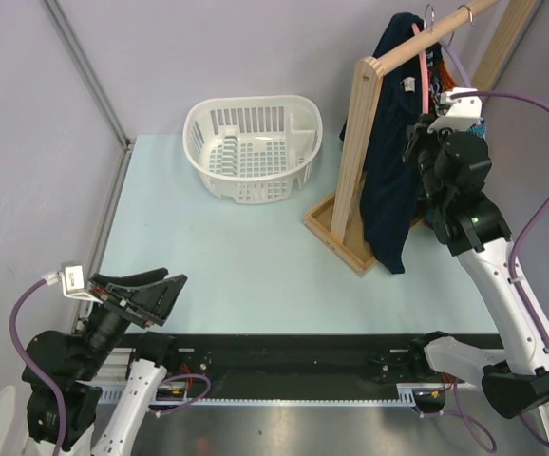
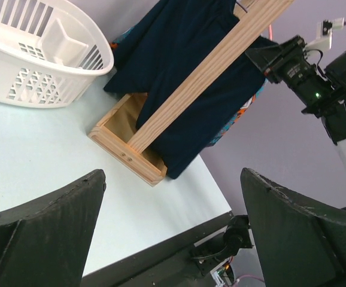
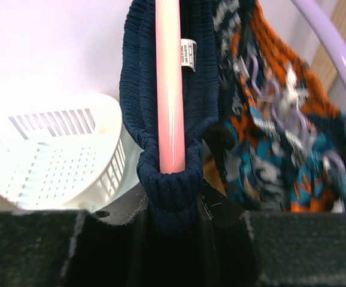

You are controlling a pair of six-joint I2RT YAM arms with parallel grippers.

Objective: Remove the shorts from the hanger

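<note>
The shorts [image 3: 269, 149], printed in teal, orange, white and black, hang on the lavender hanger [image 3: 334, 54] at the right of the right wrist view. Left of them, a plain navy garment [image 3: 137, 78] hangs over a pink hanger [image 3: 168, 89]. My right gripper [image 3: 172, 209] is pressed on the navy garment's ribbed waistband, just under the pink bar, not on the shorts. In the top view this gripper [image 1: 425, 133] is up at the rack beside the navy garment [image 1: 384, 171]. My left gripper [image 1: 156, 290] is at the near left, open and holding nothing [image 2: 173, 173].
A wooden rack [image 1: 360, 142] with a box base stands at the table's far right and carries both hangers. A white laundry basket [image 1: 254, 147] sits at the back centre. A strip of the shorts' print [image 2: 240, 113] shows behind the navy cloth.
</note>
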